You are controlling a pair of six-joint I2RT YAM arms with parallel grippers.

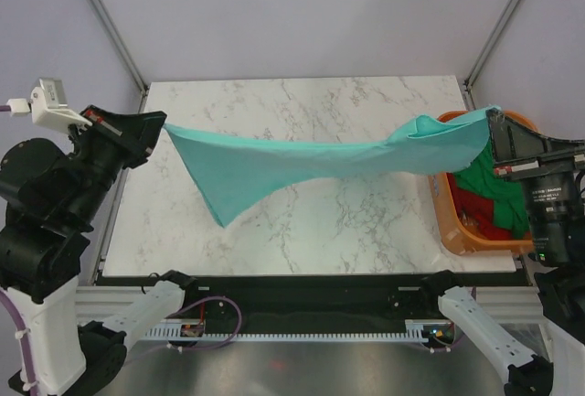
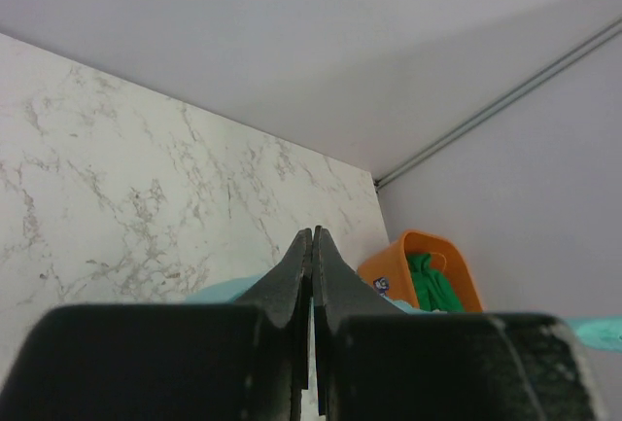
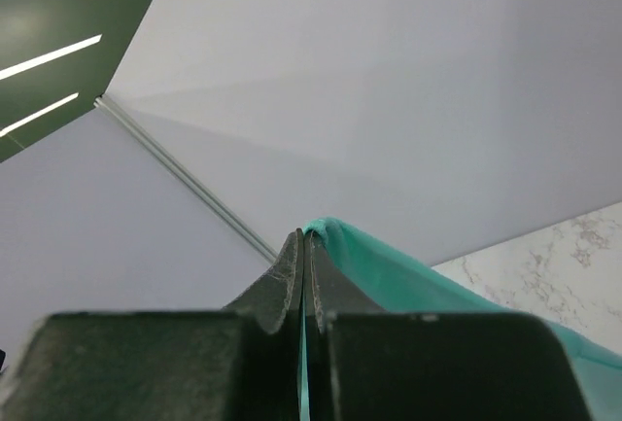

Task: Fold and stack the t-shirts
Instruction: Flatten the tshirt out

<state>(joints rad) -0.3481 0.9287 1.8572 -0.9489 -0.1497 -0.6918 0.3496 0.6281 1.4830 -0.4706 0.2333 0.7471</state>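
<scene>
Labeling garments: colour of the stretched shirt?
Light teal; the shirt shows best in top view.

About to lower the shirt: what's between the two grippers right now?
Only the teal t-shirt, stretched in the air from the left gripper to the right gripper, above the marble table. The top view shows it.

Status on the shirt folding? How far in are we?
Done: no folded or stacked shirt shows on the marble table. In hand: the teal t-shirt hangs stretched in the air between the left hand and the right hand, both shut on it. Left: lay it flat, fold it, then do the green shirt and red shirt lying in the orange tub.
</scene>
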